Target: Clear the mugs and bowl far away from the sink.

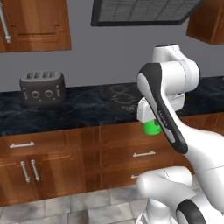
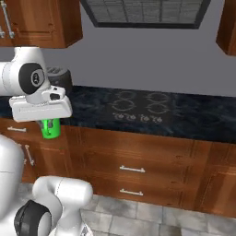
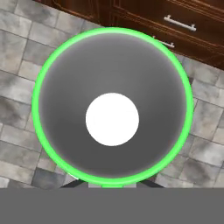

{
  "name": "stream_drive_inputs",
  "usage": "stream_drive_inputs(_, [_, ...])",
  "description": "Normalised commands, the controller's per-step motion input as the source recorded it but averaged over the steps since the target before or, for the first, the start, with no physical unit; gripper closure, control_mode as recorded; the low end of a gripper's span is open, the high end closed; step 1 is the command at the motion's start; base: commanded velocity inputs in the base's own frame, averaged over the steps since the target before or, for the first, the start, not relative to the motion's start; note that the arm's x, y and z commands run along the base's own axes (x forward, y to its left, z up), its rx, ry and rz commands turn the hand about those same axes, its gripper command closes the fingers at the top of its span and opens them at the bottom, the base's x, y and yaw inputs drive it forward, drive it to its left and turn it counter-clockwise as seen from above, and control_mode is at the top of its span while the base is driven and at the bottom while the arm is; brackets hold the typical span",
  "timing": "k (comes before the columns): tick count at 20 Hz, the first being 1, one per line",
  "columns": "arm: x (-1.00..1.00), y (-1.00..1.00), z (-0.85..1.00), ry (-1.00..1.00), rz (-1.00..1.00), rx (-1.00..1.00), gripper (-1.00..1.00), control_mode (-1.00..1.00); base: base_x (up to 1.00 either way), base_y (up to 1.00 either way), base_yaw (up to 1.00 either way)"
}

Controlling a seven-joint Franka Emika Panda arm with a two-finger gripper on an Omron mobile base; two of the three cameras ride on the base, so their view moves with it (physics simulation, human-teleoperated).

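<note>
A: What is the tool (image 2: 50, 123) doing right now?

B: It is hanging under the white hand with its jaws clamped on the green mug (image 2: 50, 128), gripping it by the handle. The mug is hanging upright just below the tool, off the ground.

A: And where is that relative to the kitchen?

B: The tool is holding the mug (image 1: 152, 127) in front of the wooden drawers (image 1: 140, 153), on the near side of the dark tabletop (image 1: 87, 107). The toaster (image 1: 42, 88) is sitting well off to the tool's left on that tabletop, and the cooktop burners (image 2: 138, 108) are lying to its right.

A: What is below it?

B: Looking down along the tool, the mug's open mouth (image 3: 112, 107) is facing the camera, and grey floor tiles (image 3: 17, 96) are lying beneath it.
</note>
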Motion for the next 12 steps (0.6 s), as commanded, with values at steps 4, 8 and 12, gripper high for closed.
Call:
stream_drive_inputs(4, [0.00, 0.00, 0.00, 0.00, 0.00, 0.00, 1.00, 1.00, 1.00, -0.12, 0.18])
stream_drive_inputs(8, [0.00, 0.00, 0.00, 0.00, 0.00, 0.00, 1.00, 1.00, 1.00, -0.32, 0.26])
stream_drive_inputs(12, [0.00, 0.00, 0.00, 0.00, 0.00, 0.00, 1.00, 1.00, 0.99, -0.09, 0.23])
